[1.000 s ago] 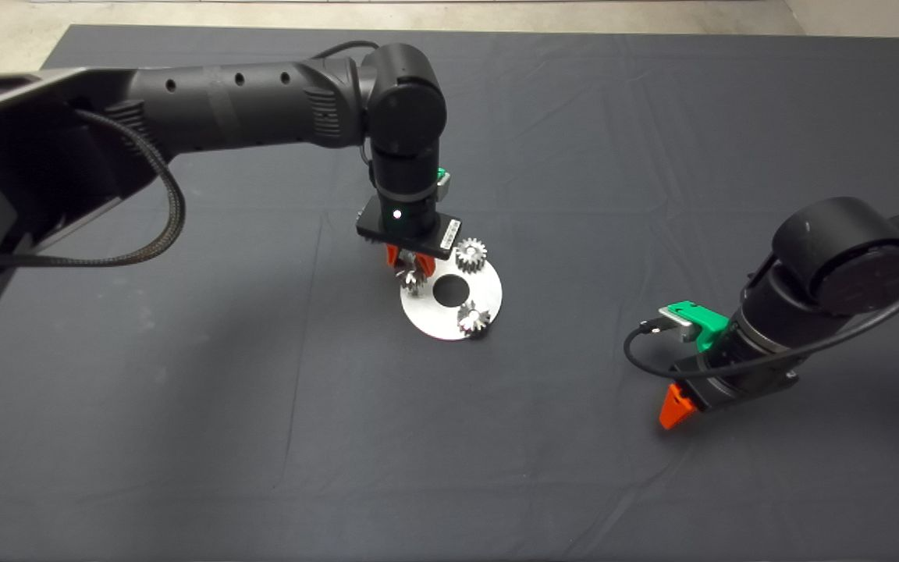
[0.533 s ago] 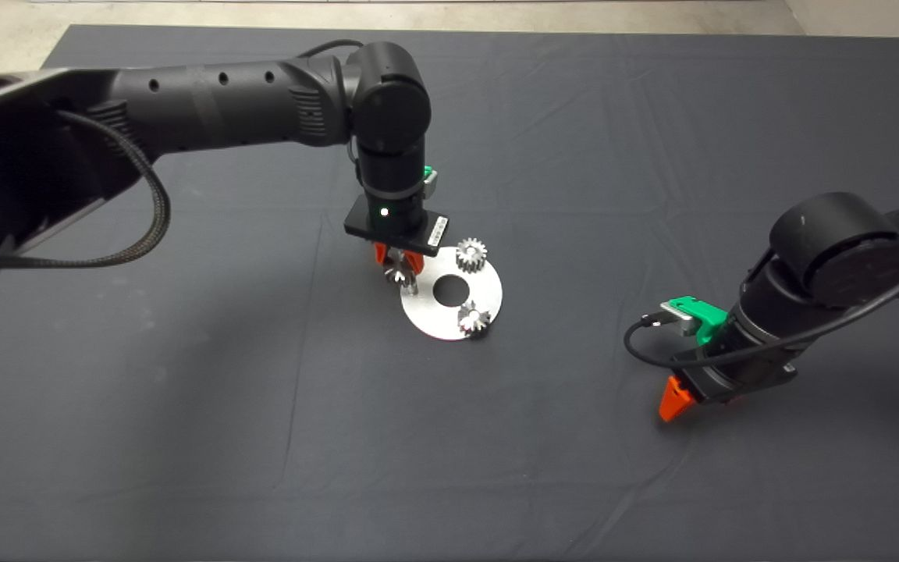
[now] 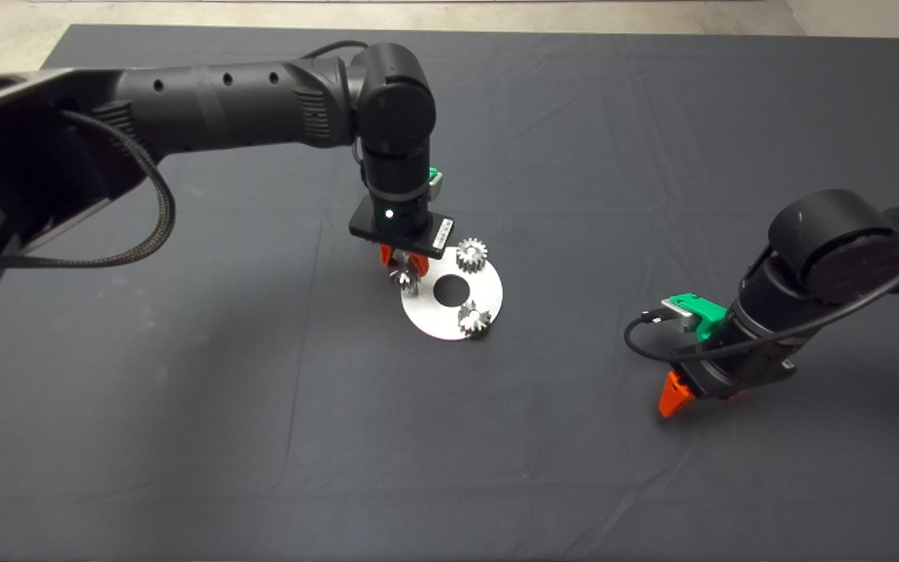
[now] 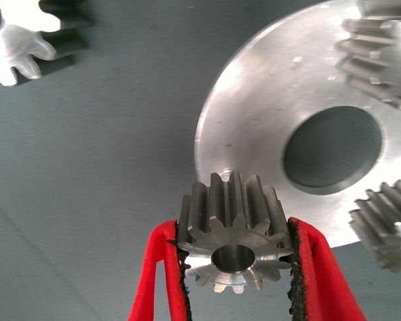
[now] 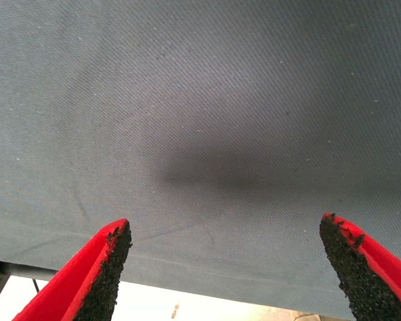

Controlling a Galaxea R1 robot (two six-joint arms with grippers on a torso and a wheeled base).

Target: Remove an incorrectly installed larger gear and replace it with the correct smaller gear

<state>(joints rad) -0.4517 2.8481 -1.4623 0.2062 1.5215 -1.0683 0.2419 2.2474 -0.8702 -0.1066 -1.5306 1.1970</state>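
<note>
My left gripper [image 3: 403, 269] is shut on a grey steel gear [image 4: 234, 237] and holds it just over the left rim of the round silver disc [image 3: 449, 324]. I cannot tell by size whether it is the larger gear or the smaller gear. Two more gears stand on the disc, one at its far edge [image 3: 471, 254] and one at its near edge [image 3: 474, 318]. A fourth gear [image 4: 13, 47] lies on the mat beside the disc; in the head view my left wrist hides it. My right gripper [image 3: 672, 398] is open and empty over the mat at the right.
The disc has a dark round hole [image 3: 452, 290] in its middle. The dark mat [image 3: 184, 429] spreads wide around it. The mat's edge and the floor beyond it [image 5: 187, 307] show in the right wrist view.
My left gripper, with the gear in it, shifted a little to the left and then slightly back. My right arm tilted a little; its gripper stayed in nearly the same place.
</note>
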